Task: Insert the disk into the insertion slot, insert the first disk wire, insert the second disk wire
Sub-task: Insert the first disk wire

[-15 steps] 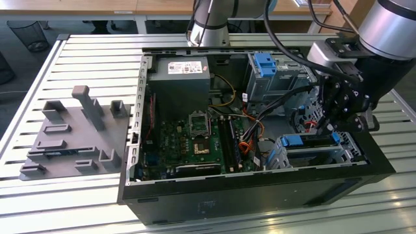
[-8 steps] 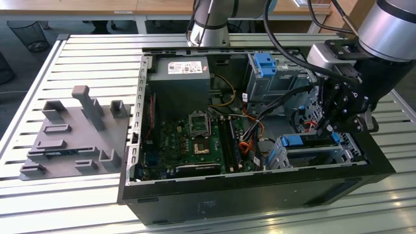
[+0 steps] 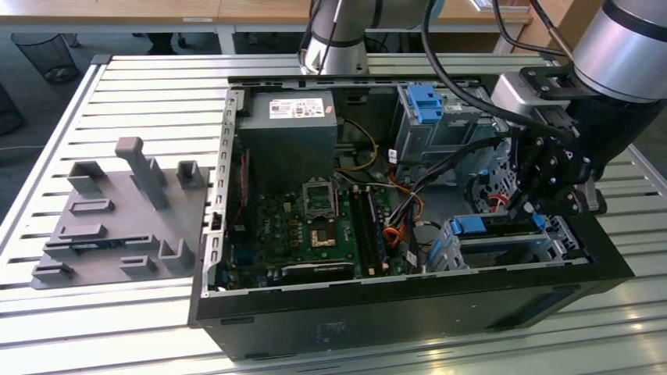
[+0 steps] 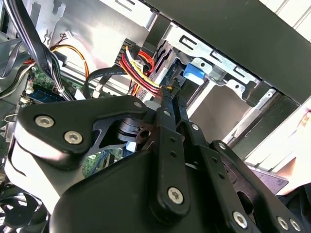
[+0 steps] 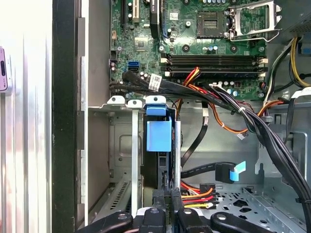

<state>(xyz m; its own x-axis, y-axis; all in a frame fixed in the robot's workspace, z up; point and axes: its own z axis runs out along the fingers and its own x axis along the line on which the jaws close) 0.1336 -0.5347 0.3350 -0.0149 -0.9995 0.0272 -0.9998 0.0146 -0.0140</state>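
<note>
Edgewise, blue-framed disk [image 5: 159, 137], dark edge showing, inside silver insertion slot [image 5: 121, 141].

Before me on the slatted silver metal table [image 3: 146, 94], an open black computer case [image 3: 417, 312], green motherboard [image 3: 312, 226] inside it, grey boxy power supply [image 3: 287, 148], grey plastic fixture plate [image 3: 115, 234] at the exterior view's left
</note>
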